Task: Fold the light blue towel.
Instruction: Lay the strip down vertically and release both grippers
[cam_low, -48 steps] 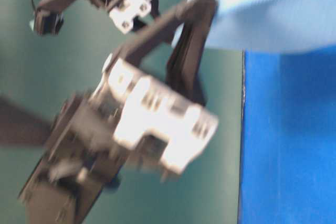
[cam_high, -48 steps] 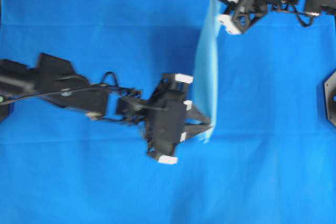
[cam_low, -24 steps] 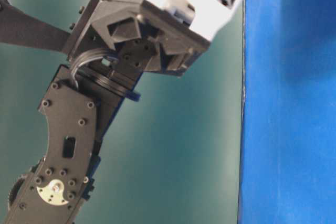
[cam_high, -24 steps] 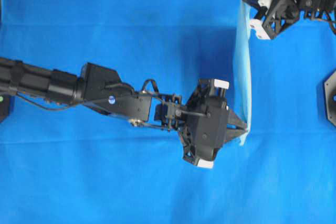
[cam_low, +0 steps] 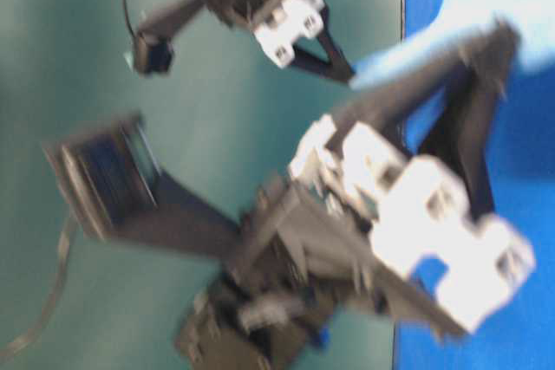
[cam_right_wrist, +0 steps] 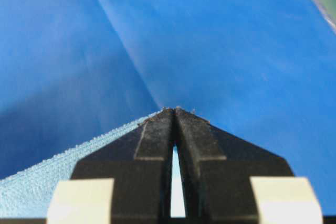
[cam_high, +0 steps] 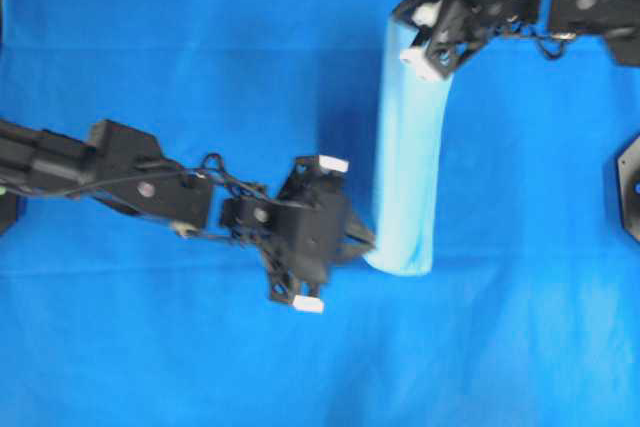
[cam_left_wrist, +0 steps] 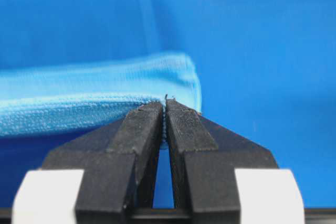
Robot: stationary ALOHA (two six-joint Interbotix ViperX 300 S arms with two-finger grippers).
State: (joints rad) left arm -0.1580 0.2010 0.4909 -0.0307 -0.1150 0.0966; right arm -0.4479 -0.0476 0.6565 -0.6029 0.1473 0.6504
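1. Both grippers swung back left versus half a second earlier: left gripper [cam_high: 368, 240] retreated from the right of centre to about mid-frame, right gripper [cam_high: 432, 47] shifted left along the top edge.
2. Towel [cam_high: 408, 177] went from a thin edge-on sliver to a wider pale band, much as it looked a second earlier.
3. Likely meaning: the carry-over was in progress, with the towel hanging between two pinched ends above the sheet [cam_high: 180, 47]. Fold not laid down yet.
4. Left fingers [cam_left_wrist: 144, 129] were clamped on the towel's near end; right fingers [cam_right_wrist: 157, 135] were clamped on its far end.
5. Table-level view was partly blurred but showed both grippers' fingers at the raised towel.
6. Containers: none visible.
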